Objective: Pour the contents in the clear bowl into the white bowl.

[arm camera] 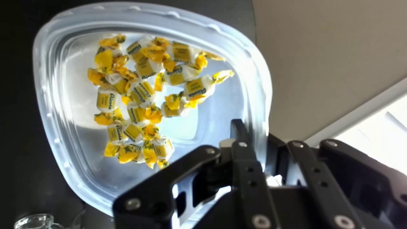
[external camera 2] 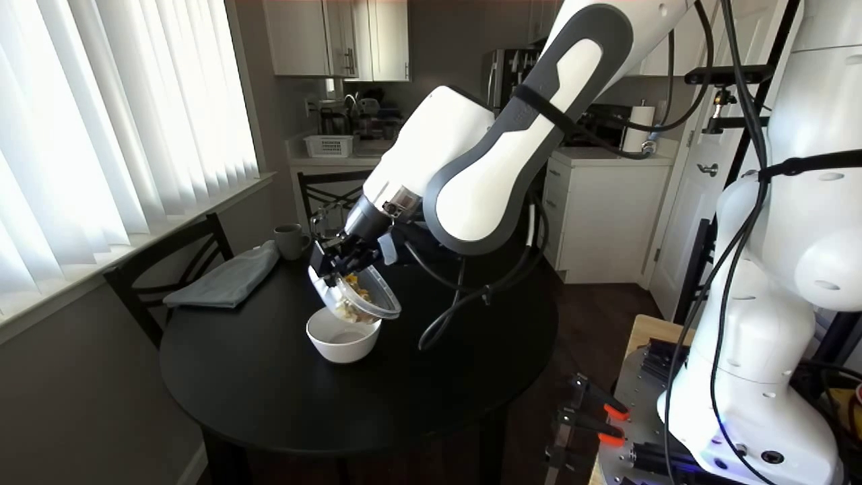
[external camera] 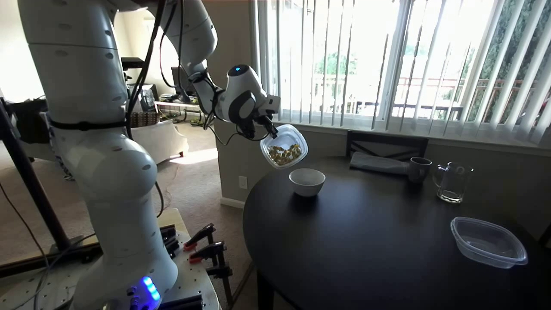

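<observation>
My gripper is shut on the wall of the clear bowl and holds it in the air, steeply tilted. In the wrist view the fingers stand on both sides of the clear bowl's rim. The contents, several yellow-and-white wrapped pieces, lie inside the clear bowl, gathered toward its lower side; they also show in both exterior views. The white bowl stands upright on the table, just below the clear bowl; its visible inside looks empty. The wrist view does not show the white bowl.
The round dark table also bears a grey cloth, a grey mug, a glass mug and a larger clear container. A chair and window blinds are behind.
</observation>
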